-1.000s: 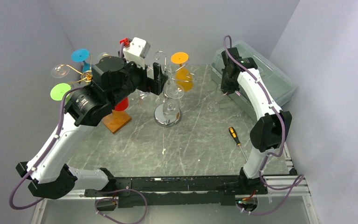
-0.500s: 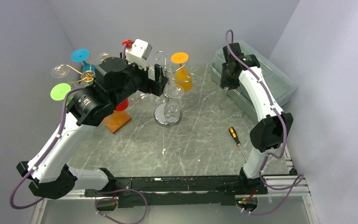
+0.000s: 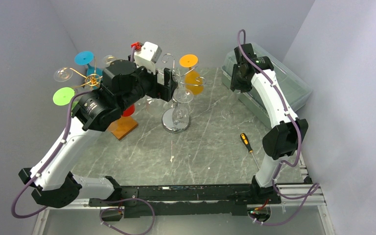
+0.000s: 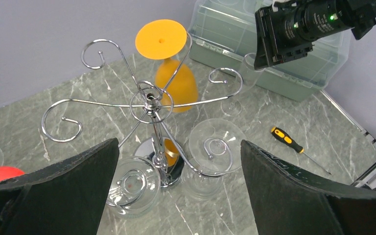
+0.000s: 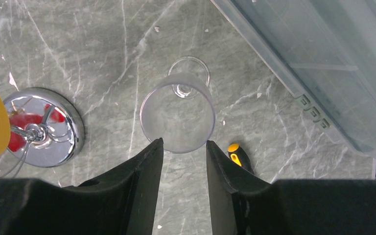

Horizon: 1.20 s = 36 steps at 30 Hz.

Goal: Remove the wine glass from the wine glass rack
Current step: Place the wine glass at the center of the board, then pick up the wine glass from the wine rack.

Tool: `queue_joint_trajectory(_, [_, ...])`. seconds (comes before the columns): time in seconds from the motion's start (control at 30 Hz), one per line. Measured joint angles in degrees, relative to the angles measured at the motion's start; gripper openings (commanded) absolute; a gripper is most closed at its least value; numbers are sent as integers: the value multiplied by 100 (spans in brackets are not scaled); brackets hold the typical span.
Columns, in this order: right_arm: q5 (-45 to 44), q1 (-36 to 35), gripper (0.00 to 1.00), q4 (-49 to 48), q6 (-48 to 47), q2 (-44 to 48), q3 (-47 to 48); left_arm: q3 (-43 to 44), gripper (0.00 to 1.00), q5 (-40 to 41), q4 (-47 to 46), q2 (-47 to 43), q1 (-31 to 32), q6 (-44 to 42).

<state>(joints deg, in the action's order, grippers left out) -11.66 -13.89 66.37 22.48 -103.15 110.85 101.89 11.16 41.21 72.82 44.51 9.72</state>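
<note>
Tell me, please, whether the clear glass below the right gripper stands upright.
Upright: the clear glass stands foot down on the table.

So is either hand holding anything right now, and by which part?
Nothing is held. The left hand hangs open over the chrome wire rack; the right hand is open above the clear wine glass standing upright on the marble table.

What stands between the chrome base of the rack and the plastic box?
A clear wine glass stands upright there, apart from the rack base and the box; the right wrist view shows it.
</note>
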Motion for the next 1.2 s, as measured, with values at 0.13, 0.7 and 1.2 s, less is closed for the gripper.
queue_joint_trajectory(0.13, [-2, -2, 47, -2, 2, 125, 0, 68, 99, -136, 118, 177, 0, 2])
queue_joint_trajectory(0.7, [433, -9, 83, -776, 68, 2129, -365, 855, 99, 1429, 1141, 1419, 1110, 122])
queue_joint_trajectory(1.2, [581, -17, 84, -866, 68, 2415, -857, 1097, 96, 2028, 1502, 1971, 1331, 310])
